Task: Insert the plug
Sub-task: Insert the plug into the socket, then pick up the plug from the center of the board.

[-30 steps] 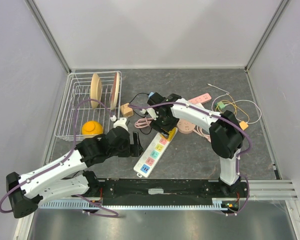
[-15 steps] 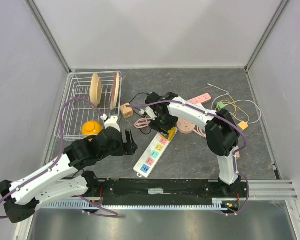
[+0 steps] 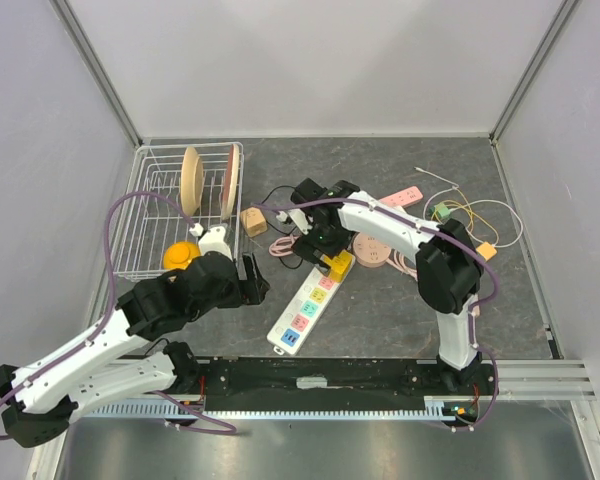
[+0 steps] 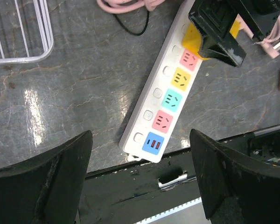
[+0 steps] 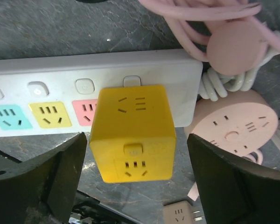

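Plug [image 5: 133,133]: chunky yellow cube with sockets on its faces, parked on the far end of the white power strip [image 4: 165,107] on the desk [image 3: 380,320]. Right gripper [image 5: 137,172] spread wide on either side, not touching it. Left gripper [image 4: 140,182] wide open too, hovering to the left of the strip.

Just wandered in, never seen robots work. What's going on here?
It's a plugging-in job. The robot's right hand hangs over a yellow cube plug that sits in the end socket of a white power strip. Its fingers stand open on either side, not gripping. The left hand hovers open to the left of the strip, holding nothing.
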Controlling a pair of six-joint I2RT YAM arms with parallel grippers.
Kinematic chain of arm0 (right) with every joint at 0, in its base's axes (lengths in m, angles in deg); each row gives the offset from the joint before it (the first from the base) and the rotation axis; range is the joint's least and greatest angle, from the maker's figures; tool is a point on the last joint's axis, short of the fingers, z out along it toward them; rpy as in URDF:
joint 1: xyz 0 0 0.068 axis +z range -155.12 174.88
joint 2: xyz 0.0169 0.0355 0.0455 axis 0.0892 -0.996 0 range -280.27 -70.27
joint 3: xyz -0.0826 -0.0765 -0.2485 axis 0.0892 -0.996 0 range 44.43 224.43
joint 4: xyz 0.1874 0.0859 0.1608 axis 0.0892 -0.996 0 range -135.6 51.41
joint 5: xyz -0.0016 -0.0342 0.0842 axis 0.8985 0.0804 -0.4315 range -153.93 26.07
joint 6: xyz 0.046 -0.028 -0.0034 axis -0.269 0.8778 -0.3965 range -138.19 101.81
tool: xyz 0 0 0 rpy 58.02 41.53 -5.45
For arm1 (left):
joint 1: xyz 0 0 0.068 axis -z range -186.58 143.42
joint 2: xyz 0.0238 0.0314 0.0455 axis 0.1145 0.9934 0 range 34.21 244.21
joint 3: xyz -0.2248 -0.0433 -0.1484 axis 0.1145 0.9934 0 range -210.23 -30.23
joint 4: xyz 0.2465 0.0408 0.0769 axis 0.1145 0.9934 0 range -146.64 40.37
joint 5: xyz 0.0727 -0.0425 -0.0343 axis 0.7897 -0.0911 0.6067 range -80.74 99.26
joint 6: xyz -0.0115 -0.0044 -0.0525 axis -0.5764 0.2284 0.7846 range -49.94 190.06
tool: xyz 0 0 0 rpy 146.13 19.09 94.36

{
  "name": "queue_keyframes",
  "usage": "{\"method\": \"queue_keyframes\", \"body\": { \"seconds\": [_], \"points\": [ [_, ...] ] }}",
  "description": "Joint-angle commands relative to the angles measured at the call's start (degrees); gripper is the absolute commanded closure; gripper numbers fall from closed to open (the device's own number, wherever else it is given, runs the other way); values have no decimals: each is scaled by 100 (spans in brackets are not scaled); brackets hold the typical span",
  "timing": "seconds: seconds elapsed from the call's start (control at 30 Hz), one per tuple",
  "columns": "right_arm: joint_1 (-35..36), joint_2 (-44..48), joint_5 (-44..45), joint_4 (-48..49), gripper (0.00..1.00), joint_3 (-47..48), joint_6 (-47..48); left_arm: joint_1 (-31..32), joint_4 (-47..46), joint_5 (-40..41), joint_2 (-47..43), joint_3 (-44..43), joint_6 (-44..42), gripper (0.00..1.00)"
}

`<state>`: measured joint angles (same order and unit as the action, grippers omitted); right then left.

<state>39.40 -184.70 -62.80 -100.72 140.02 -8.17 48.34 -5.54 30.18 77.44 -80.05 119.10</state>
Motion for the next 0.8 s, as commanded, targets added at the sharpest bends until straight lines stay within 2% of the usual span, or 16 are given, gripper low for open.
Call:
{"method": "queue_keyframes", "body": {
  "seconds": [0.0,0.1,0.17,0.27,0.43,0.5,0.6,0.77],
  "points": [
    [14,824,19,333,2,372,-176,-7,85,368,-51,-475,194,9],
    [5,1211,72,639,2,311,-325,-7,94,447,-112,-677,142,8],
    [5,1431,107,1192,2,48,-509,-7,112,561,-147,-792,115,9],
    [14,1853,90,2395,2,-636,-816,-16,129,754,-261,-889,97,9],
    [101,2346,37,5479,2,-2330,-1880,-16,120,1070,-454,-977,150,9],
    [180,2259,307,6627,2,-2684,-2161,-7,121,1167,-499,-1011,185,9],
    [260,1892,546,7650,2,-3072,-2294,-7,129,1326,-560,-1108,185,9],
    [453,1144,713,8673,2,-3161,-2285,-7,129,1414,-648,-1205,89,9]
  ]
}}
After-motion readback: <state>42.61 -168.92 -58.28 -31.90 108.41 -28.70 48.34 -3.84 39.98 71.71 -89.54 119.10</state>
